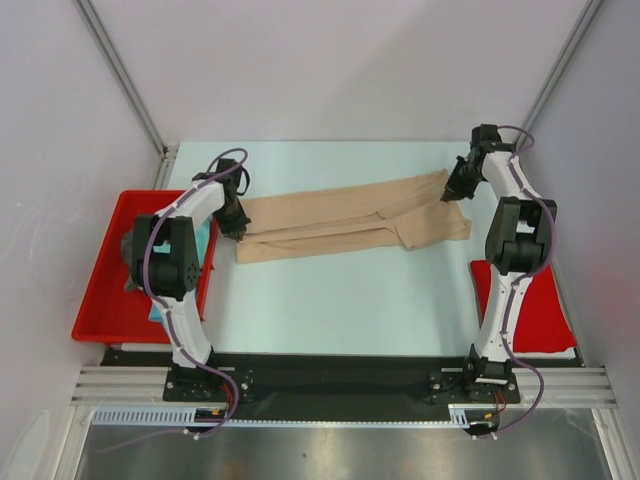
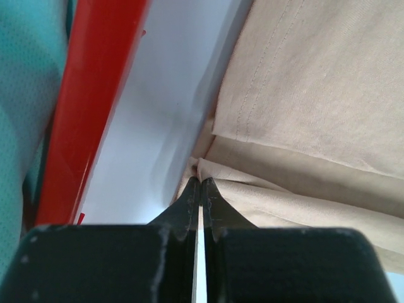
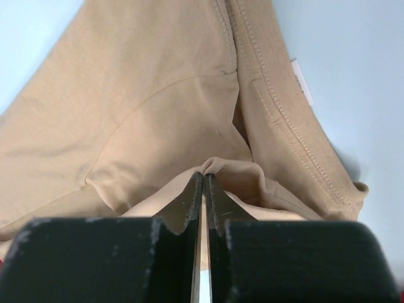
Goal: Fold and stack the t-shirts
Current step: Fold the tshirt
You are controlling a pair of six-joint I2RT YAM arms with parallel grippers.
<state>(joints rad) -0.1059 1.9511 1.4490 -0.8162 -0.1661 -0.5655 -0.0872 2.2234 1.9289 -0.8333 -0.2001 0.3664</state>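
I've got the left gripper point(image 2: 201, 182) pinched tight on a fold at the left end of the tan shirt point(image 1: 350, 225), mid-left of the top view. The right gripper point(image 3: 204, 177) is clamped on a bunched bit at the upper-right end. The shirt lies stretched across the table point(image 1: 330, 310) between them. The teal shirt point(image 2: 25, 95) sits in the tray point(image 1: 100, 300), far left.
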